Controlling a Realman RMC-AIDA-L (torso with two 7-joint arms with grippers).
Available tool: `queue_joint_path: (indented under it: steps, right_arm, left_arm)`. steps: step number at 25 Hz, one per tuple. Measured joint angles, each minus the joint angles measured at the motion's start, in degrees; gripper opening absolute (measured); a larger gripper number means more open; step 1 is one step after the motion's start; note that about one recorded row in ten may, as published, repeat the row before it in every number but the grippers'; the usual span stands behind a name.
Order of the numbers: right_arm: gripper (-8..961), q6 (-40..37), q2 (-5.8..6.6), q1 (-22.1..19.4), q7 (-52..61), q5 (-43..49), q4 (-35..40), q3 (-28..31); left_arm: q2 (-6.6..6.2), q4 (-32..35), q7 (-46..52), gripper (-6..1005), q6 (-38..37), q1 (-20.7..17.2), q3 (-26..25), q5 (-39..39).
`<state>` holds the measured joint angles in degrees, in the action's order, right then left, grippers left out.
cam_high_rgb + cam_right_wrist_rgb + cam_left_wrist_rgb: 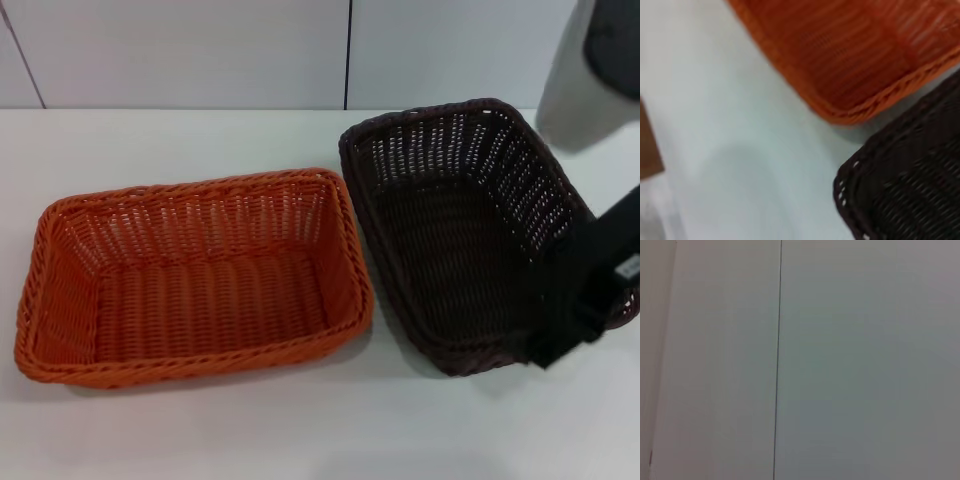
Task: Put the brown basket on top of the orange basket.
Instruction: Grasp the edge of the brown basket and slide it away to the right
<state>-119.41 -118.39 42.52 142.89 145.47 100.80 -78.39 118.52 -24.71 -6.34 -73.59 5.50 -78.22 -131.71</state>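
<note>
The orange basket (190, 275) sits flat on the white table (150, 140), left of centre, and holds nothing. Right beside it is the brown basket (450, 220), flat on the table and turned at an angle, with its left rim close to the orange rim. My right gripper (572, 318) is a black block at the brown basket's near right rim, shut on that rim. The right wrist view looks down on a corner of the orange basket (850, 55) and a corner of the brown basket (910, 180), with a strip of table between them. My left gripper is out of view.
Pale wall panels (200, 50) stand behind the table, and the left wrist view shows only a wall panel (840, 360) with a dark seam. The right arm's grey housing (590, 70) hangs at the upper right. Bare table lies in front of both baskets.
</note>
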Motion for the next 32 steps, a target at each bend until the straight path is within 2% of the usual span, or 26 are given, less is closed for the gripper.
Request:
queue_joint_path:
  steps: [5,11,20,32]
  right_arm:
    - [751,0.3,-0.35,0.1,-4.0,3.7,-0.6,-4.0]
    - [750,2.8,-0.35,0.4,-6.5,6.9,-3.2,-6.2]
    - [751,9.4,-0.38,0.7,-8.6,9.6,-11.5,-10.5]
    - [750,15.5,-0.44,1.5,-9.2,9.8,-20.9,-12.8]
  left_arm:
    - [0.04,0.0,0.0,810,2.0,0.3,0.1,1.6]
    - [0.09,0.1,-0.2,811,2.1,0.4,0.6,2.7]
    - [0.14,0.1,-0.4,810,3.5,0.7,0.6,2.8]
    - [0.10,0.2,-0.5,810,4.1,0.9,0.6,2.8]
